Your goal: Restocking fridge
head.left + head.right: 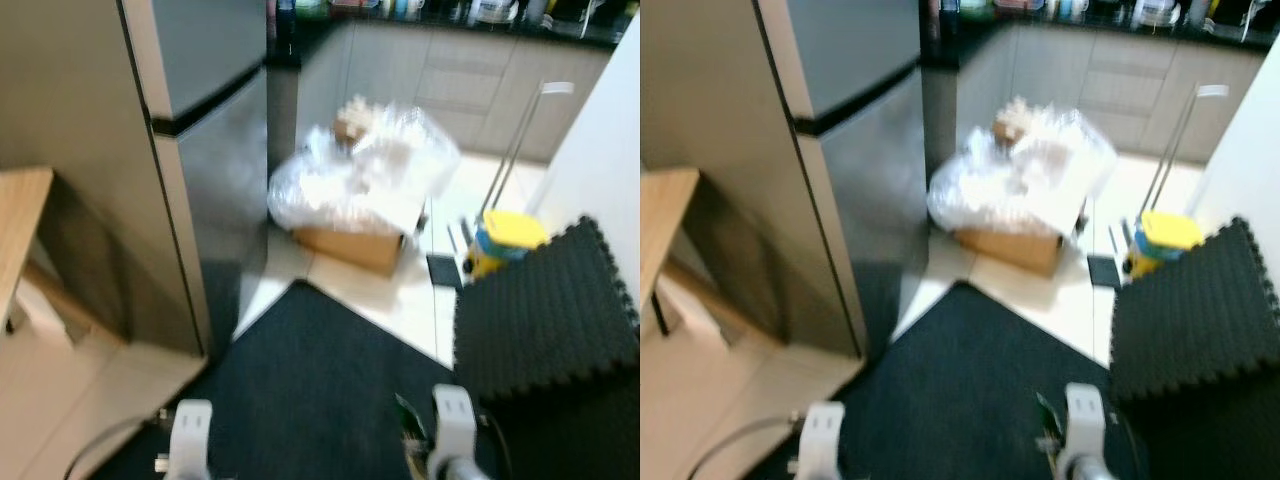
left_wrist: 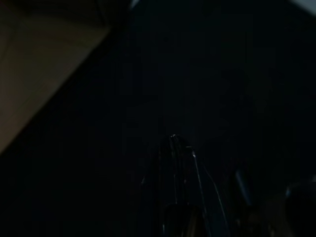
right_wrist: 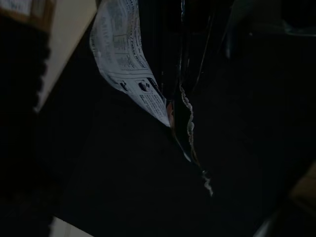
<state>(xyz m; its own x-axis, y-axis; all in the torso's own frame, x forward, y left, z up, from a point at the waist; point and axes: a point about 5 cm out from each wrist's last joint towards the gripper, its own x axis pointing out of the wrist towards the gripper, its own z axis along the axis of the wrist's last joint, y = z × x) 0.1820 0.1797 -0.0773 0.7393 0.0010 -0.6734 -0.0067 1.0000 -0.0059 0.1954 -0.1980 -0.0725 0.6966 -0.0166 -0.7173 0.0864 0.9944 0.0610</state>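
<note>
The fridge (image 1: pixel 190 170) fills the upper left of the head views, doors closed, its front edge running down toward the dark mat (image 1: pixel 320 390) that covers the lower middle of the frame. A wooden table (image 1: pixel 20 220) shows at the left edge. In the upper middle, on the pale floor beyond the mat, sits a cardboard box (image 1: pixel 350 245) heaped with clear plastic wrapping (image 1: pixel 365 170); what the wrapping holds is too blurred to tell. A yellow mop bucket (image 1: pixel 508 235) stands to the right of the box, and a stack of black foam tiles (image 1: pixel 545 310) lies at the right.

Both arms hang low at the bottom edge. The left gripper (image 2: pixel 175 148) points down at the mat; its jaws look closed together with nothing between them, though the view is very dark. The right gripper (image 3: pixel 180 59) has its jaws pinched on a thin printed packet (image 3: pixel 131 64), which hangs lengthwise down from the fingers.

Judgement: the packet is the item to stock. The fridge lies ahead and to the left of the loaded right jaws, so the free left arm is the nearer one to the door.
</note>
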